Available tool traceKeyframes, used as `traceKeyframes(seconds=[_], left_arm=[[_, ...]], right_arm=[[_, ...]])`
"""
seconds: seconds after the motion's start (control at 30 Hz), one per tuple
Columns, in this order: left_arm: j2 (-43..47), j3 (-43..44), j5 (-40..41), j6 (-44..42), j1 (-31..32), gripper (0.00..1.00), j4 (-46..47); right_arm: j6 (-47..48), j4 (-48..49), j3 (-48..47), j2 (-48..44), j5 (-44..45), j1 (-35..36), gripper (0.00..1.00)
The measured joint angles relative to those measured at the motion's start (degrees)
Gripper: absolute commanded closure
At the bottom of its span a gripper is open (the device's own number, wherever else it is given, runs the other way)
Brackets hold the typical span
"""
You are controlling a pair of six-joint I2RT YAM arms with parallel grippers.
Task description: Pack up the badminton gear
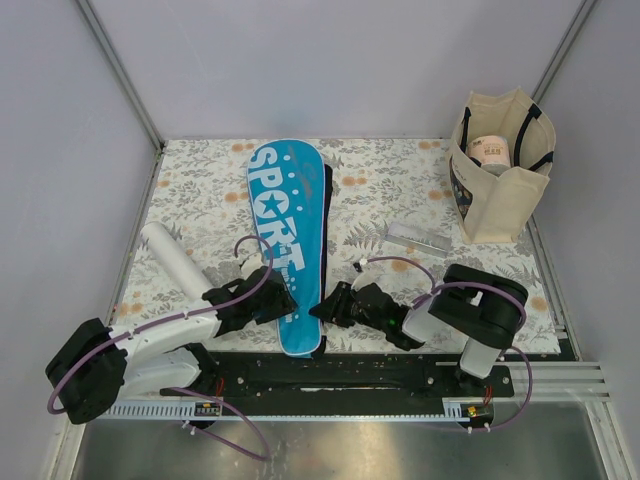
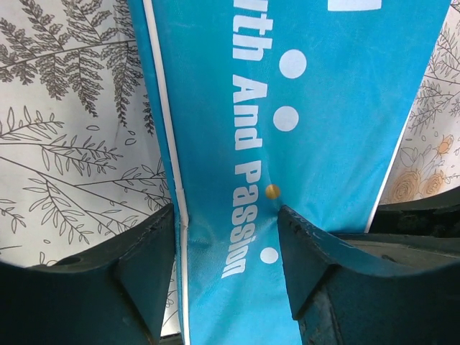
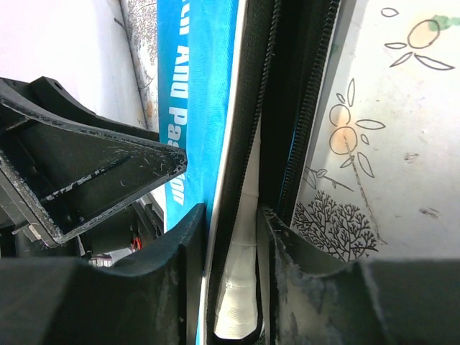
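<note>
The blue cover (image 1: 288, 230) lies lengthwise down the middle of the table (image 1: 200, 190), wide end away from the arms and narrow end just in front of them. Both arms work at that narrow end.

The left gripper (image 2: 226, 215) comes down on the cover's left side with its jaws partly apart. One finger sits at the left seam and the other presses into the printed fabric. From this close view it cannot be told whether it squeezes the cover or only straddles it.

The right gripper (image 3: 233, 210) is closed narrowly on the cover's right-hand edge. There the zip (image 3: 307, 108) gapes, and a white racket handle (image 3: 236, 302) shows inside the opening.

So at least one racket appears to be bagged already, and the step in hand looks like closing the cover. No zip pull shows between the right jaws. The next move likely calls for finding the pull and running it along the track. Meanwhile the left arm would pin the narrow end so the fabric does not bunch or slide.

The white tube (image 1: 175, 260) lies loose on the table left of the cover, not yet packed. A cloth tote (image 1: 495, 215) stands at the far right corner.
</note>
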State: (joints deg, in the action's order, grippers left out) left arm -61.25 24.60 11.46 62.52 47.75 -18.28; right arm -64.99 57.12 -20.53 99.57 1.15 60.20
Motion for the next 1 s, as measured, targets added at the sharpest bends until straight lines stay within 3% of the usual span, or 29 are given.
traceKeyframes(seconds=[0.2, 0.4, 0.53, 0.8, 1.0], left_arm=[[0.44, -0.46, 1.22, 0.52, 0.37, 0.39, 0.02], [1.16, -0.98, 2.56, 1.03, 0.74, 0.39, 0.33], [1.88, -1.73, 2.84, 1.68, 1.11, 0.39, 1.09], [3.91, -1.84, 0.74, 2.27, 3.06, 0.38, 1.38], [5.51, 0.2, 1.29, 1.68, 3.21, 0.37, -2.45]], right_arm=[[-0.76, 2.73, -0.46, 2.51, -0.46, 0.0, 0.58], [0.11, 10.82, 0.13, 6.62, -0.87, 0.0, 0.58], [2.64, 10.05, 0.2, 5.57, -1.2, 0.0, 0.4], [3.63, -7.8, -1.03, -7.13, -0.17, 0.46, 0.25], [6.99, -29.2, -5.88, -17.14, 3.8, 0.39, 0.21]])
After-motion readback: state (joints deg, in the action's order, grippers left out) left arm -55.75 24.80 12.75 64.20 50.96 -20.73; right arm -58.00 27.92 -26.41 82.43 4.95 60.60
